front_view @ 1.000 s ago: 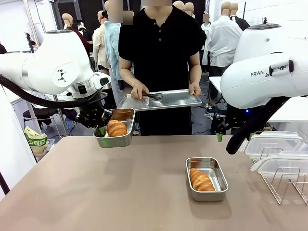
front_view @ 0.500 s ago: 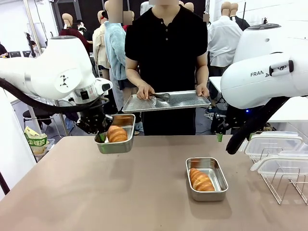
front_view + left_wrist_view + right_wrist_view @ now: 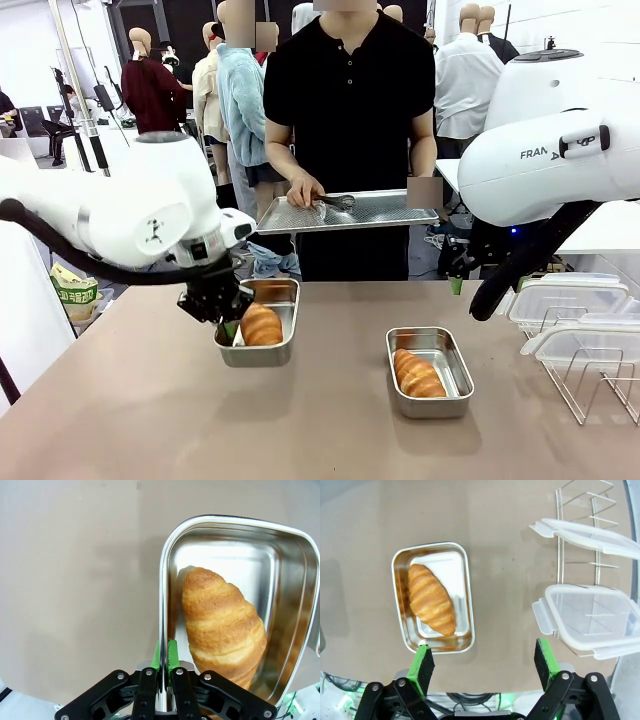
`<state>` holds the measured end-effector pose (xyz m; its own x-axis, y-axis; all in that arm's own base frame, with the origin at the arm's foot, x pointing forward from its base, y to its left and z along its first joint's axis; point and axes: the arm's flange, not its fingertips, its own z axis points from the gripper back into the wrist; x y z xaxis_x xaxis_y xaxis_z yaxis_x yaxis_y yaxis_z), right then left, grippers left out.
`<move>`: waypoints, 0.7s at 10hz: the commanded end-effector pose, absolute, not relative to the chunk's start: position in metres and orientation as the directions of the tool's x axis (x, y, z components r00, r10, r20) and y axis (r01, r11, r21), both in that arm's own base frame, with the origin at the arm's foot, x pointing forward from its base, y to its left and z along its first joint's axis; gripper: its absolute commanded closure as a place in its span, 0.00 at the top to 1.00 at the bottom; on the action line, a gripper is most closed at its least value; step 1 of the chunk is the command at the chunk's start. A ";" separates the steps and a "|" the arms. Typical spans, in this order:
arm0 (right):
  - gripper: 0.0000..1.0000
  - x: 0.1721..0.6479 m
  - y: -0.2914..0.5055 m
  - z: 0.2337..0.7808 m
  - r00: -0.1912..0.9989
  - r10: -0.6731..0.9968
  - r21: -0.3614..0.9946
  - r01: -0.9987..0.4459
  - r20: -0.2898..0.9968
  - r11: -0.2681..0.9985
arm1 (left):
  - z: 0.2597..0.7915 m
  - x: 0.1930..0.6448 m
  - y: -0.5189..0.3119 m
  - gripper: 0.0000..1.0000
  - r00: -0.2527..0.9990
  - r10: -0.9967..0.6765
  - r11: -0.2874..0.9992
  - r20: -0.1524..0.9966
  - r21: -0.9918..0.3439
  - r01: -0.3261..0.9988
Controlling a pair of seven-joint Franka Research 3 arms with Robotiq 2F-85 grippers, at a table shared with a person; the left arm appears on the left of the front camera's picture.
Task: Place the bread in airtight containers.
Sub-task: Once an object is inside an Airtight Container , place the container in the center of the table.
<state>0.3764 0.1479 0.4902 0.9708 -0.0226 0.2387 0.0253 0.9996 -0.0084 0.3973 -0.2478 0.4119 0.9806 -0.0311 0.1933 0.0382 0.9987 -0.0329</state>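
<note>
From the robot's side of the table (image 3: 150, 420), with twelve o'clock toward the person, the left gripper (image 3: 164, 656) is pinched tight on the rim of one steel tin (image 3: 255, 357). Its green pads (image 3: 172, 654) clamp the thin wall from both sides. That tin sits at about ten o'clock from the table's middle. It hangs clear above the surface. One golden roll (image 3: 261, 325) lies inside it, lengthwise, its ridged crust glossy.

The second tin (image 3: 430, 404) stands flat on the table at about three o'clock from the middle, well apart from the first, and holds the other roll (image 3: 417, 373) on a slant. The right gripper (image 3: 483, 652) hangs above it with its fingers spread wide and nothing between them.

Farther toward three o'clock, at the table's edge, two clear lids (image 3: 565, 298) lie on a wire rack (image 3: 590, 385), so both tins are uncovered.

At twelve o'clock the person holds a flat steel tray (image 3: 380, 212) in both hands, with tongs (image 3: 335, 202) lying on it under one hand (image 3: 303, 190).
</note>
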 end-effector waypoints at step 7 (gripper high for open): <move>1.00 0.376 0.149 0.491 0.971 -0.021 -0.007 0.023 0.240 1.000 | 0.331 0.394 -0.240 0.00 0.981 0.044 0.998 0.188 -0.052 -0.035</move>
